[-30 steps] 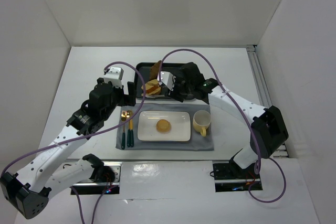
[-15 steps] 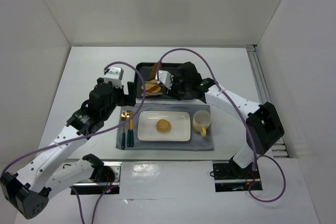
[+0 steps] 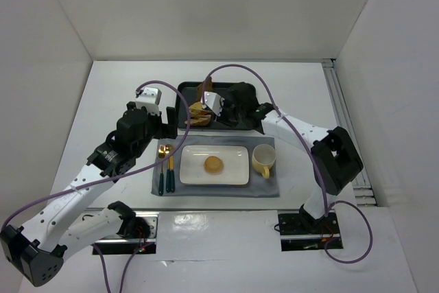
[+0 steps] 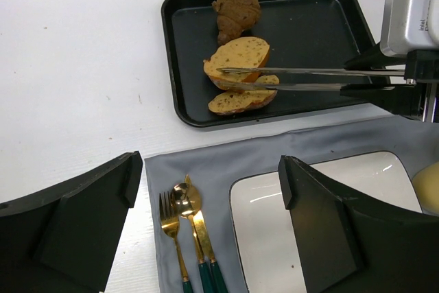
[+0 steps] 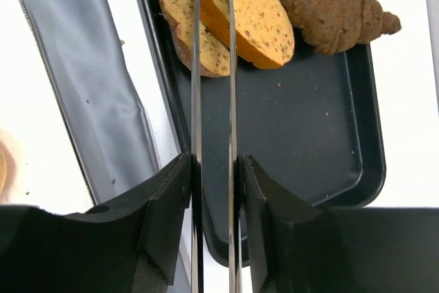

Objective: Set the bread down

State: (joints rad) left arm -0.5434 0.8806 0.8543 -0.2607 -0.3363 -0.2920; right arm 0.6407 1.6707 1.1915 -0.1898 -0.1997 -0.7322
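Observation:
Two seeded bread slices and a brown croissant lie in a black tray. My right gripper is shut on metal tongs. The tong blades reach over the tray and straddle the edge of the upper slice, beside the lower slice; I cannot tell whether they pinch it. The left wrist view shows the tongs across the upper slice. My left gripper is open and empty above the grey mat.
A white plate with a small round bun sits on the mat. A yellow cup stands to its right. A gold fork, spoon and knife lie to its left. White walls enclose the table.
My right arm has shifted slightly over the tray, bringing the tongs a little lower over the bread slices. The left arm has not moved.

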